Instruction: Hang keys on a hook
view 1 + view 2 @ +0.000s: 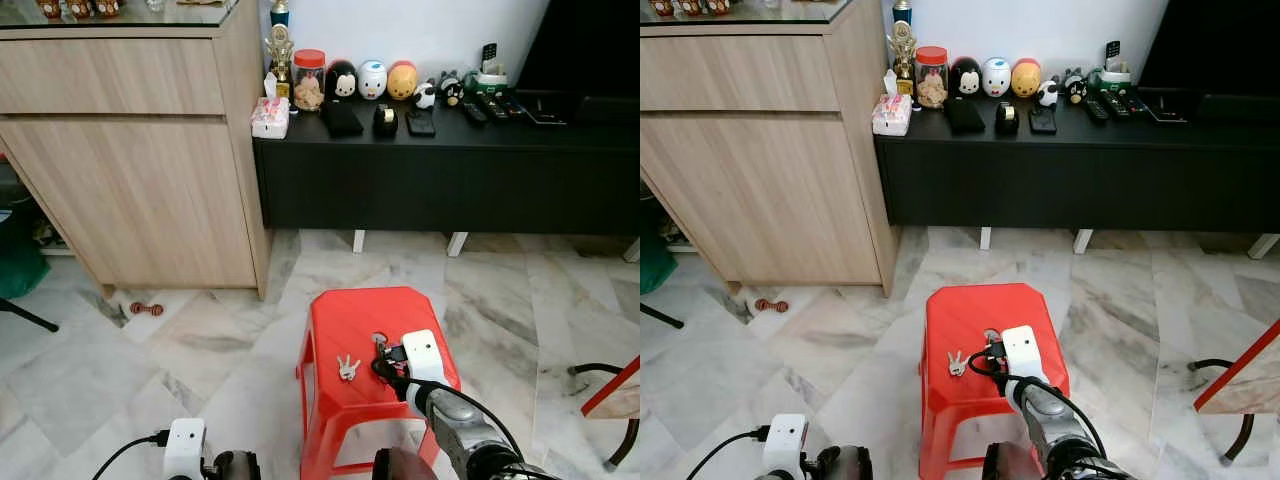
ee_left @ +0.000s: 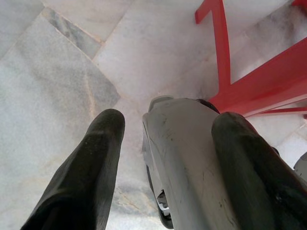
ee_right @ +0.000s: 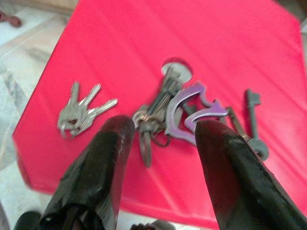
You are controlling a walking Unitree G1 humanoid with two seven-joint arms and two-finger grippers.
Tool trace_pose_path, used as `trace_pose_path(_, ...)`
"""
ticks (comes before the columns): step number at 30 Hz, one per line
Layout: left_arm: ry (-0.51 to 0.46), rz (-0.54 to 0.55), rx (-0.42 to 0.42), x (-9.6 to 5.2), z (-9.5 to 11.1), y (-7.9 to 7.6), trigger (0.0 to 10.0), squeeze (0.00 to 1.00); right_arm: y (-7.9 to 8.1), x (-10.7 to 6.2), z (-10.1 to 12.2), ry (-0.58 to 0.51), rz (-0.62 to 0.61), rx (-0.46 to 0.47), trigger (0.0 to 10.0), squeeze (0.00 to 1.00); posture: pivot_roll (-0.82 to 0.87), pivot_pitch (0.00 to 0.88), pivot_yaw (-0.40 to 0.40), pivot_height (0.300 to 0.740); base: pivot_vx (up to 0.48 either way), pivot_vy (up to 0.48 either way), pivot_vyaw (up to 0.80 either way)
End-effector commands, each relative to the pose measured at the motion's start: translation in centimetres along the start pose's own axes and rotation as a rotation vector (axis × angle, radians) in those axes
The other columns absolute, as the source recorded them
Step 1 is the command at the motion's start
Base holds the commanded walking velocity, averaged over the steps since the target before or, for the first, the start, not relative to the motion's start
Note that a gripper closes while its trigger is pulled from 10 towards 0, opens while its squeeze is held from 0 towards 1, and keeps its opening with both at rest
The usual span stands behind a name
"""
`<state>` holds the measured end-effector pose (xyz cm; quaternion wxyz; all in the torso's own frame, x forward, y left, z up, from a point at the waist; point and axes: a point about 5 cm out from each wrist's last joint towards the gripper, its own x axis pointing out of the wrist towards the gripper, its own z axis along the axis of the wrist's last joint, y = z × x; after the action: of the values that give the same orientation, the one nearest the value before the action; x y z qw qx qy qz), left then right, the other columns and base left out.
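A red plastic stool (image 1: 345, 320) stands on the marble floor in front of me. On its seat lie a small bunch of silver keys (image 1: 347, 368) and a bigger key bunch with a purple carabiner (image 3: 192, 109); one long dark key (image 3: 252, 120) lies beside it. My right gripper (image 3: 163, 127) hovers open just over the carabiner bunch, one finger on either side, holding nothing. In the eye views its white wrist camera (image 1: 421, 355) sits above the stool's right half. My left gripper (image 2: 170, 122) hangs low and open beside the stool's leg, with a grey part of my own body behind its fingers.
A wooden cabinet (image 1: 130, 150) stands at the left. A low black console (image 1: 440, 170) against the wall carries jars, figurines and remotes. A small red dumbbell-shaped toy (image 1: 146, 309) lies by the cabinet. A piece of furniture with a red edge and curved black legs is at the right.
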<state>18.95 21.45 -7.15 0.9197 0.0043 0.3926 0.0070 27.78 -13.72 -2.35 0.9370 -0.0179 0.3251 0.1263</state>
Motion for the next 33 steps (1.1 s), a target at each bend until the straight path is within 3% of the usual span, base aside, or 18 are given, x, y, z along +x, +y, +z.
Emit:
trace_pose_path(1,0.047,-0.017,0.002,-0.3,-1.4,-0.5,10.0,0.00,-0.2,0.0,0.1,0.012,-0.002,0.013,10.0,0.00,0.03,0.072,-0.079,0.618,0.000,0.000,0.00)
trace_pose_path(8,0.000,-0.029,0.003,-0.2,-0.7,-0.8,10.0,0.00,-0.7,-0.1,0.4,-0.018,-0.028,0.037,10.0,0.00,0.04,0.101,-0.091,0.618,0.000,0.000,0.00)
trace_pose_path(19,0.012,-0.015,-0.002,-1.1,-2.6,-0.3,10.0,0.00,-0.3,-0.3,-0.4,-0.047,0.004,0.049,10.0,0.00,0.06,0.159,-0.105,0.618,0.000,0.000,0.00)
trace_pose_path(33,-0.007,0.001,-0.009,-1.5,-2.9,0.2,10.0,0.00,0.3,0.1,1.7,-0.120,0.052,0.034,10.0,0.00,0.07,0.203,-0.113,0.618,0.000,0.000,0.00)
